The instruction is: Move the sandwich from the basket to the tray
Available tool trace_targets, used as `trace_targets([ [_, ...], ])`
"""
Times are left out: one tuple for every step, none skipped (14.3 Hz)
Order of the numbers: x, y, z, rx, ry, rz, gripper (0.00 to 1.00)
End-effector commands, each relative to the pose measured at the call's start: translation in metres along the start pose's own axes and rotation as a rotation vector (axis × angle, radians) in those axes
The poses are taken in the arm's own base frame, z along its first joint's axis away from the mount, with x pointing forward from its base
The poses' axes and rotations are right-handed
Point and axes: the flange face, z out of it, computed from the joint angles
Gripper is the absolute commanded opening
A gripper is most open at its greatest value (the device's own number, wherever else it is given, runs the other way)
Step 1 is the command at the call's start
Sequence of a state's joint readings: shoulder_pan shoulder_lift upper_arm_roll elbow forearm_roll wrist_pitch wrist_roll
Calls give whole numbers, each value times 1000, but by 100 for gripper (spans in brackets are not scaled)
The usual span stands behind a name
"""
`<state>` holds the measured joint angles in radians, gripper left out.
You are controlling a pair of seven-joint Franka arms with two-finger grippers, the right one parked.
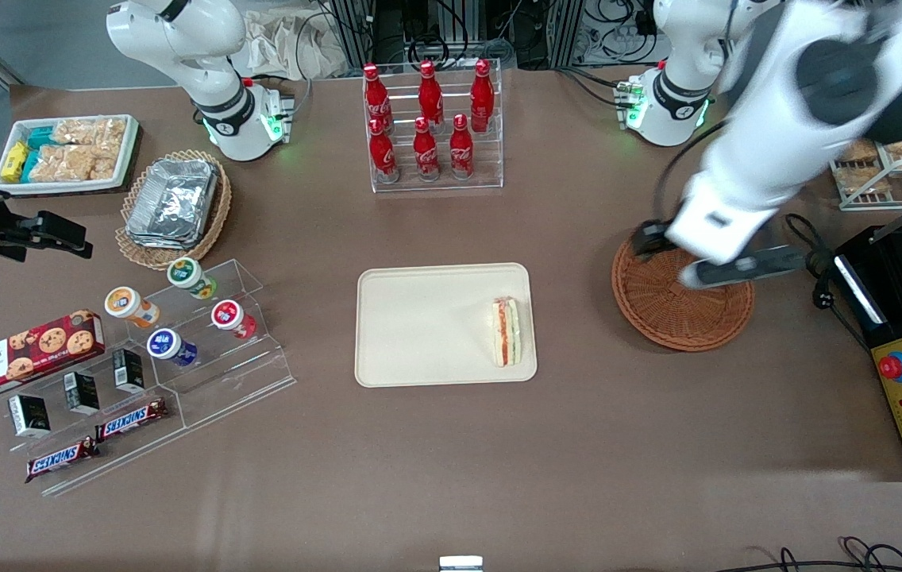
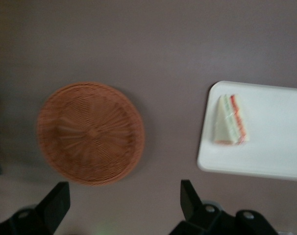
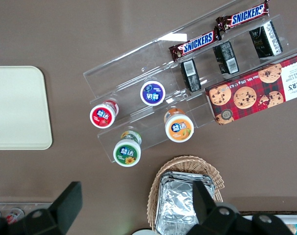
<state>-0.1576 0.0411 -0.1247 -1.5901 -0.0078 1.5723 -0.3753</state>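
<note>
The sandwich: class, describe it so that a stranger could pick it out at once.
Find the cream tray at mid-table, nearer the camera than the cola bottles. The sandwich lies on it, at the edge toward the brown basket, where the open end effector hovers. It is the tray's only item.

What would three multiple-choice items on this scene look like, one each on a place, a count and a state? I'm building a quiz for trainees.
1. Where is the sandwich?
A. in the basket
B. on the tray
C. on the bare table

2. How many cola bottles stand in the clear rack?
A. four
B. six
C. eight

3. The pincer is:
A. open, holding nothing
B. shut on the sandwich
C. shut on a bottle

Key:
1 B: the sandwich lies on the tray, near its edge toward the basket.
2 B: six red bottles show.
3 A: the pincer, above the basket, has its fingers spread with nothing between.
</note>
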Motion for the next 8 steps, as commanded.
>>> trace_targets([
  [-15,-72,-13,-26,-17,153,100],
  [-12,-94,-14,-29,-35,220,100],
  [-10,-103,-18,-17,-41,255,100],
  [-9,-106,-21,-13,-36,254,100],
  [-4,-108,-23,-12,-30,252,100],
  [3,-117,-26,-5,-22,236,100],
  [9,-123,-24,3,-24,227,100],
  [10,-123,-21,4,-29,223,100],
])
